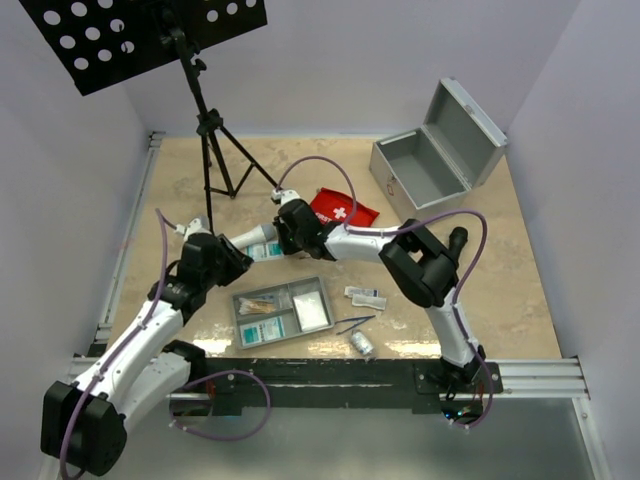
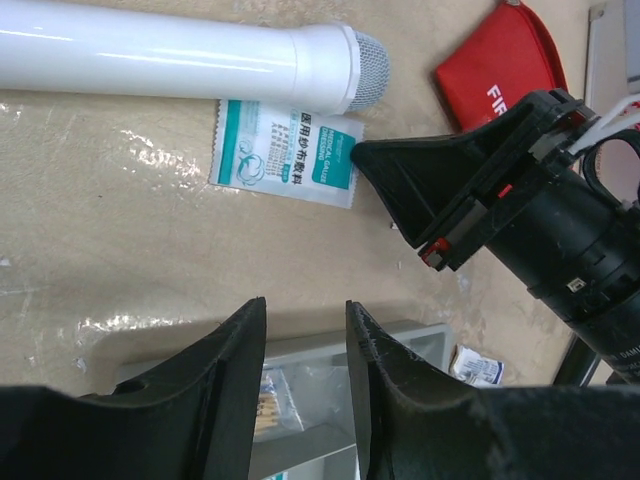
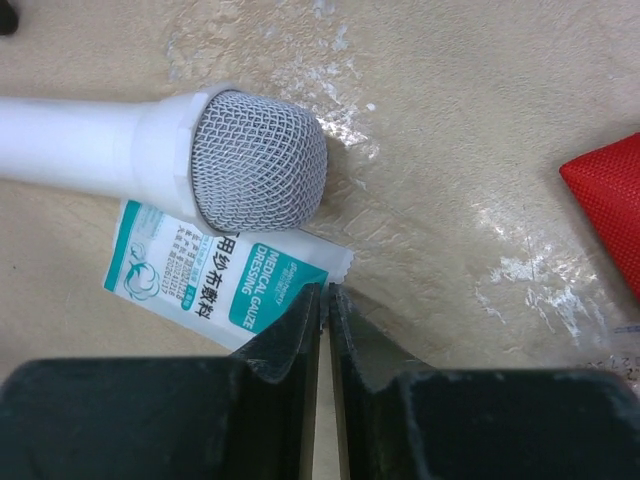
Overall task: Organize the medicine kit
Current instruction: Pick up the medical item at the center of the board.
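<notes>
Plain pale walls (image 1: 350, 60) enclose a beige marbled counter (image 1: 515, 300), a black tripod stand (image 1: 209, 122) at the counter's far-left corner.

Silver case (image 1: 418, 168) open; red pouch (image 1: 345, 210) flat; grey tray (image 1: 305, 293) seemingly part-filled

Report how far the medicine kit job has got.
Done: a few packets sit in the grey tray. In hand: the right gripper seems pinched on the edge of the gauze packet. To do: the sachets, the vial and the red pouch lie loose, and the open metal case looks empty.
</notes>
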Tool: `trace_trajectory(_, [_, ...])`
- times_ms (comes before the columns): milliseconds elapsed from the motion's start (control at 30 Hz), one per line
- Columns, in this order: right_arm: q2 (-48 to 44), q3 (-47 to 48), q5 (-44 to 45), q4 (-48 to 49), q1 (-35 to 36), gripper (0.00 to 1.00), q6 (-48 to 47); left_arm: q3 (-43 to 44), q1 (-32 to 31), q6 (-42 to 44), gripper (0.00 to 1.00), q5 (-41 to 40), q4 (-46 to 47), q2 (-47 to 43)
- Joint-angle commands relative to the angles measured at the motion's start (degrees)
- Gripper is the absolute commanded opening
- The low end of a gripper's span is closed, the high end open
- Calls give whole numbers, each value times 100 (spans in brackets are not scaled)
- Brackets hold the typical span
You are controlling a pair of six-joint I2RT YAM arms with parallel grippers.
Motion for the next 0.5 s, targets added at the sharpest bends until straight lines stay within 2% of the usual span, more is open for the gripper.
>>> trace_trajectory(0, [-117,-494,272,-425,-8,11,-93,3,29,-5,42,-121,126,228])
trace_trajectory(467, [-285,-996,659,-311,19,7,-295,679,29,513,37,-490,239,1942])
